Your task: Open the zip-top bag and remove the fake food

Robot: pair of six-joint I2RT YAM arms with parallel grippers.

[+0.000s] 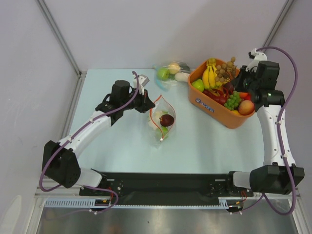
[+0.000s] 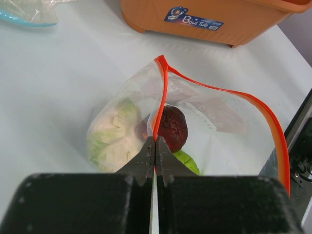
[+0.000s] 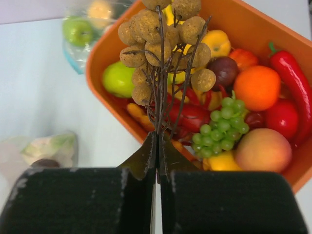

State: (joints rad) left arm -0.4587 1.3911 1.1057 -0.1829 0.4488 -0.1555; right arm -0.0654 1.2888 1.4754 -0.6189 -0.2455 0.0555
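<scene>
The zip-top bag [image 1: 162, 119] lies mid-table with its orange-red zip strip [image 2: 229, 92] gaping open. Inside it are a dark maroon plum [image 2: 174, 127], a white-and-green cauliflower [image 2: 114, 136] and a green piece [image 2: 187, 161]. My left gripper [image 2: 155, 141] is shut on the far end of the zip strip, at the bag's left edge in the top view [image 1: 150, 106]. My right gripper [image 3: 157, 136] is shut on the stem of a brown berry bunch [image 3: 161, 34], held over the orange tub [image 1: 214, 109]. The bag shows blurred at the lower left of the right wrist view [image 3: 48, 148].
The orange tub [image 3: 97, 58] at the back right holds a yellow banana bunch [image 1: 210, 74], green grapes [image 3: 219, 131], a red chilli [image 3: 292, 78] and other toy fruit. A second clear bag [image 1: 170, 73] with a green apple lies behind, left of the tub.
</scene>
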